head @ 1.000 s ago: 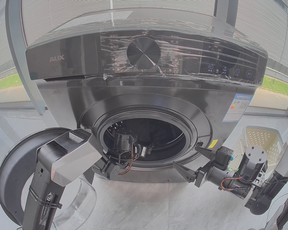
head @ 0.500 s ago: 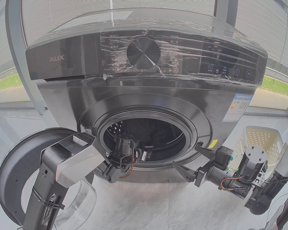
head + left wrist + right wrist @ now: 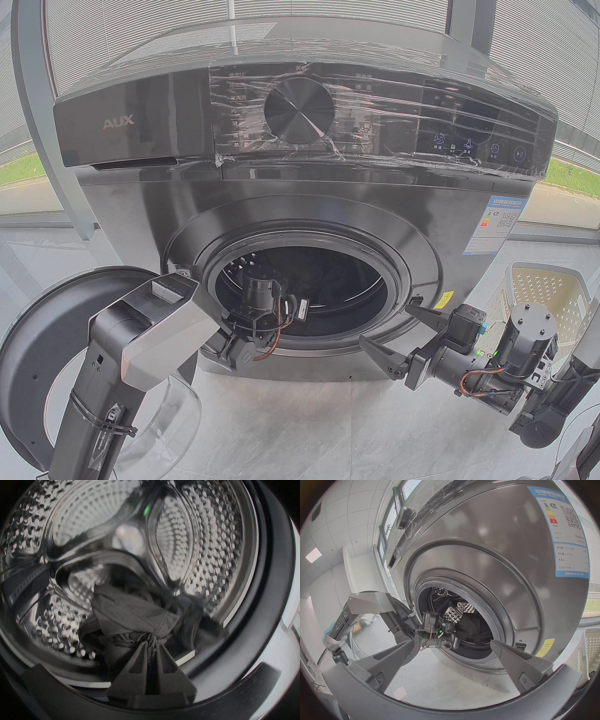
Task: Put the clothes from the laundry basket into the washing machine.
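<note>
Far out on the left, the round dark door with its clear bulging window (image 3: 31,356) is seen swung fully open, well clear of the fingers. Next across, the left gripper (image 3: 151,644) is found pushed through the mouth of the dark grey front-loading washing machine (image 3: 156,206). Its two black wedge fingers (image 3: 137,664) are pressed together, with a bunched fold of a dark grey garment (image 3: 131,614) pinched at their tips. The rest of that garment is draped just beyond the fingertips, piled on the floor of the dimpled, perforated steel drum (image 3: 215,542), so the cloth is already inside the machine but has not yet been let go. Judged from this, one delivery is nearly finished: only a push deeper into the drum, a release and a pull-back of the arm are called for. Further right, outside the machine and below the door ring, the right gripper (image 3: 386,325) is held with its fingers spread wide apart and nothing between them; the garment lies well beyond its tips, past the rim. At the far right, behind that gripper's wrist, the white lattice-walled plastic laundry basket (image 3: 550,287) is stood on the floor. Bare wall is shown on the part in view and its bottom is hidden by the arm, so whether more clothes are left to be fetched cannot be told.
</note>
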